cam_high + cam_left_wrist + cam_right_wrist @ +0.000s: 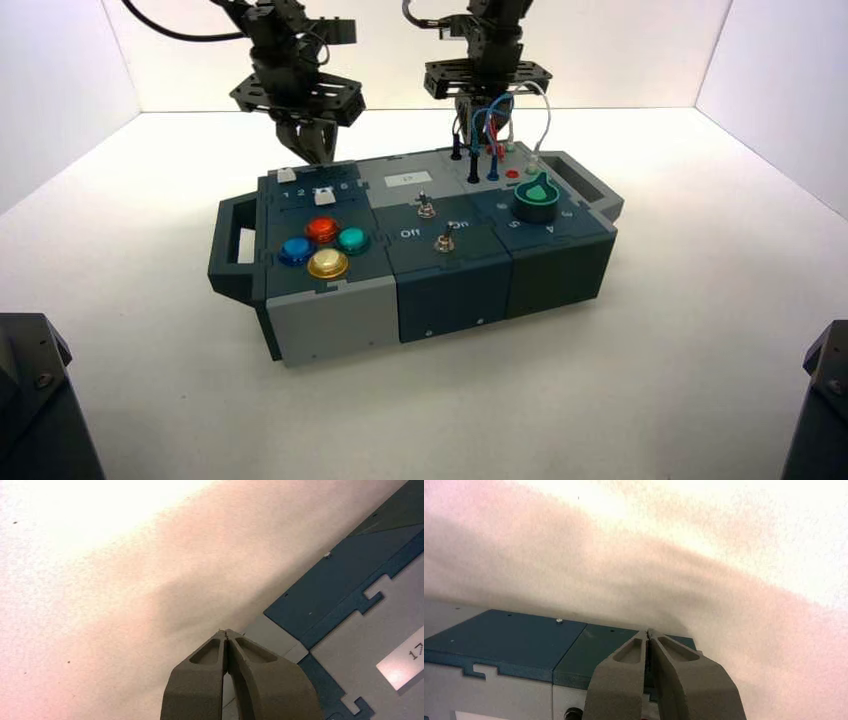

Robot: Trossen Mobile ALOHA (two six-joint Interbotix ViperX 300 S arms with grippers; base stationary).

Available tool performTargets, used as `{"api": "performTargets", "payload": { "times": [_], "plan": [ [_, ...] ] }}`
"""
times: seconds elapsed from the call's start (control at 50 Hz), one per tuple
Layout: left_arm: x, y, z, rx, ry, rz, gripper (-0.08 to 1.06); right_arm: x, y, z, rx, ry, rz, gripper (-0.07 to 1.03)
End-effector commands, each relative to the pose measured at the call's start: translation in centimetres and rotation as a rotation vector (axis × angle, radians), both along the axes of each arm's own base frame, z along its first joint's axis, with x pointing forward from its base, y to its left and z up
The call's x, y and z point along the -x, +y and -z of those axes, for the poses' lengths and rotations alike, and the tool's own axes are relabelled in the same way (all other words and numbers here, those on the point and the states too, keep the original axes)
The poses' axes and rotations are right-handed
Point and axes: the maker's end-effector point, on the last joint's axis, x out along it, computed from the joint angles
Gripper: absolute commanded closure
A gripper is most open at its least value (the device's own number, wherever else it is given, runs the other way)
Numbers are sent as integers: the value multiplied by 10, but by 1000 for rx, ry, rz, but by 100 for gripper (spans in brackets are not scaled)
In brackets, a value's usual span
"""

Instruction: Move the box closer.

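The dark blue-grey box (450, 275) stands on the white table, turned a little, with a handle at each end. It bears four coloured round buttons (322, 245), two toggle switches (427, 208), a green knob (536, 198) and wired plugs (485, 150). My left gripper (312, 148) is shut and empty, its tips at the box's far edge on the left side (226, 632). My right gripper (480, 118) is shut and empty, just behind the far edge by the plugs (647, 631). Both wrist views show the box's far side (345, 575) (504, 635).
White walls enclose the table on the left, back and right. Two black robot bases (35, 400) (820, 400) stand at the near corners. Bare table (450, 400) lies between the box and the near edge.
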Motion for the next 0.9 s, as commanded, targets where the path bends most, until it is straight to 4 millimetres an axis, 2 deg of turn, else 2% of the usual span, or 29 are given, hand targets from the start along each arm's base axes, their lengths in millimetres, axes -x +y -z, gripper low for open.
{"api": "performTargets", "payload": {
  "times": [0.02,0.5,0.9],
  "plan": [
    [2,-11,-14,14,-29,29,101,5,4,-16,-15,-20,-7,98],
    [21,-10,-8,1,2,49,101,23,-6,-16,-4,4,-3,98],
    [35,-12,-4,-5,23,65,101,49,-17,-7,-1,32,11,98]
  ]
}}
